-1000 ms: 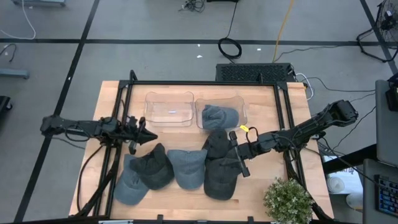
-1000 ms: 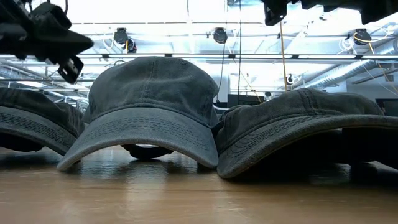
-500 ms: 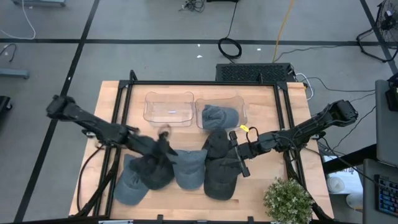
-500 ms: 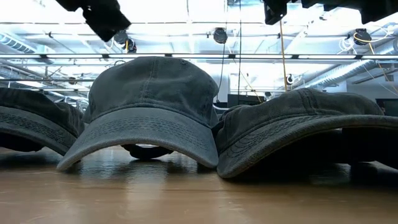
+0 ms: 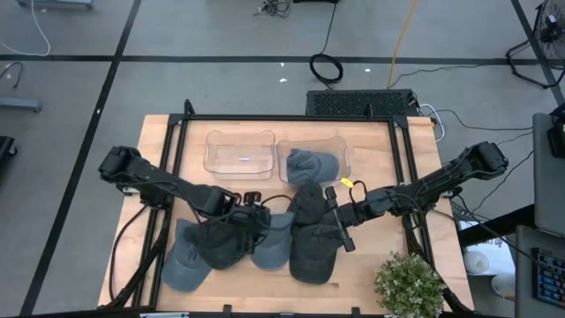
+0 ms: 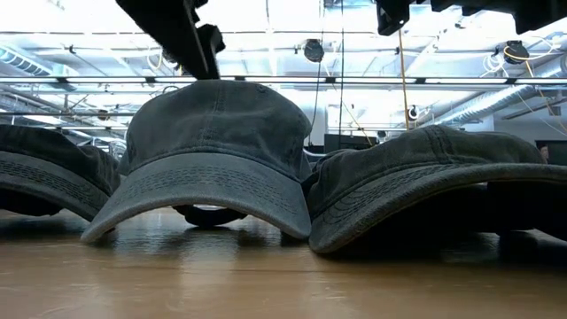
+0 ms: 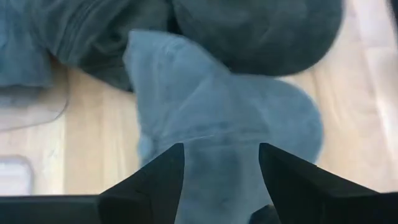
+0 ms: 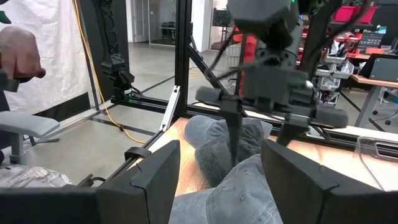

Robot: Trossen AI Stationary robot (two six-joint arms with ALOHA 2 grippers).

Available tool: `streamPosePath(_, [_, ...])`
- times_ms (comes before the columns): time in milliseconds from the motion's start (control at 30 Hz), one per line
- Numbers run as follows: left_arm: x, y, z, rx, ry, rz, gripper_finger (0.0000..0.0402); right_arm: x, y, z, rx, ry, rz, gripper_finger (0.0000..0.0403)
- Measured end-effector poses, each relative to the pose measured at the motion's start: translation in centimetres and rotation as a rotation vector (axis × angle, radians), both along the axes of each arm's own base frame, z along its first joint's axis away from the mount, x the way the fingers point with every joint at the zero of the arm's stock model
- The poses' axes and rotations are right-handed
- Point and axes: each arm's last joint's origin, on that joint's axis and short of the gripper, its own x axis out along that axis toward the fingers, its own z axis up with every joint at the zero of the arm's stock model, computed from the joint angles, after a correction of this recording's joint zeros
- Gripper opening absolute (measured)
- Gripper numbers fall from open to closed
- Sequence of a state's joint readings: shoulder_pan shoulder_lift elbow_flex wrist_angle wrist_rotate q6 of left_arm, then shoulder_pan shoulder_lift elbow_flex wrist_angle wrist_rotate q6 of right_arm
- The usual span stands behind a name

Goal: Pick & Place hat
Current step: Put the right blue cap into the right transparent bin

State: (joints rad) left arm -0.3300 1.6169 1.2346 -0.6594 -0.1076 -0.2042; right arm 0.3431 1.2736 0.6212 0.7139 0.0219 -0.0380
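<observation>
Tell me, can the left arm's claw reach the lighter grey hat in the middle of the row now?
Probably yes. The left claw hangs open right above the lighter grey hat, and nothing lies between its fingers and the cloth.

The left gripper swings in from the bench's left edge across the row of hats, now spread apart over the light grey hat in the middle
</observation>
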Motion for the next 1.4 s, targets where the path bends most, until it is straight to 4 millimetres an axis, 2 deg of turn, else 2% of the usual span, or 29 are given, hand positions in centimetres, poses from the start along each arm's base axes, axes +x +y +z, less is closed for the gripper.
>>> streamPosePath(333, [0.1, 1.8, -0.5, 0.028, 0.037, 0.105, 0.0218, 0.0, 0.0, 0.0, -0.001, 0.004, 0.001, 0.0212])
streamPosePath(567, [1.0, 2.1, -2.6, -0.046, 0.132, 0.106, 0.0218, 0.0, 0.0, -0.1, -0.003, 0.011, 0.0, 0.0212])
streamPosePath(700, [1.5, 2.3, -4.2, -0.028, 0.186, 0.098, 0.0218, 0.0, 0.0, -0.1, -0.003, 0.011, 0.0, 0.0212])
streamPosePath(833, [1.5, 2.5, -4.2, -0.018, 0.19, 0.093, 0.021, 0.0, 0.0, -0.1, -0.003, 0.01, 0.0, 0.0212])
streamPosePath(933, [1.2, 2.4, -3.6, -0.043, 0.181, 0.081, 0.0167, 0.0, 0.0, -0.1, -0.003, 0.01, -0.001, 0.0212])
streamPosePath(1100, [0.3, 2.5, -1.3, -0.135, 0.134, 0.065, 0.0029, 0.0, 0.0, -0.1, -0.003, 0.01, -0.001, 0.0212])
streamPosePath(1133, [0.1, 2.5, -0.8, -0.136, 0.117, 0.052, 0.0016, 0.0, 0.0, -0.1, -0.003, 0.011, -0.001, 0.0212])
streamPosePath(1300, [-2.1, 2.2, 2.8, -0.065, -0.017, 0.017, 0.0006, 0.0, 0.0, -0.1, -0.003, 0.01, -0.003, 0.0212])
streamPosePath(1400, [-3.6, 2.9, 5.2, -0.027, -0.128, 0.115, 0.0005, 0.0, 0.0, -0.1, -0.001, 0.006, -0.009, 0.0212])
